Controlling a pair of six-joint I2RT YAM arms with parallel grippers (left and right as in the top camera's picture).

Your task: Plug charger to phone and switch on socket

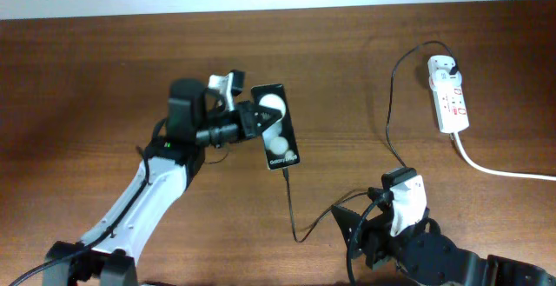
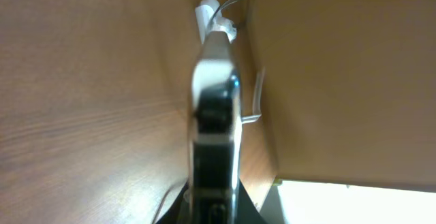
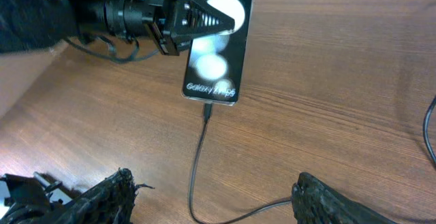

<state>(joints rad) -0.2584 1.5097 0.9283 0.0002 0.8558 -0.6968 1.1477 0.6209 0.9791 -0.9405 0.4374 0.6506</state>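
The phone (image 1: 278, 129) is a black glossy slab with white round reflections, held above the table's middle. My left gripper (image 1: 259, 119) is shut on its left long edge. In the left wrist view the phone (image 2: 214, 115) stands edge-on between the fingers (image 2: 214, 214). The charger cable (image 1: 289, 203) has its tip in the phone's near end (image 3: 208, 112). It loops past my right gripper (image 1: 358, 225) and runs up to its plug head in the socket (image 1: 448, 95) at the right. The right gripper (image 3: 218, 203) is open and empty, and the cable (image 3: 194, 176) lies between its fingers.
The socket's thick white cord (image 1: 499, 169) trails off to the right edge. The socket shows small and blurred at the far end of the left wrist view (image 2: 208, 13). A light wall borders the table's far edge.
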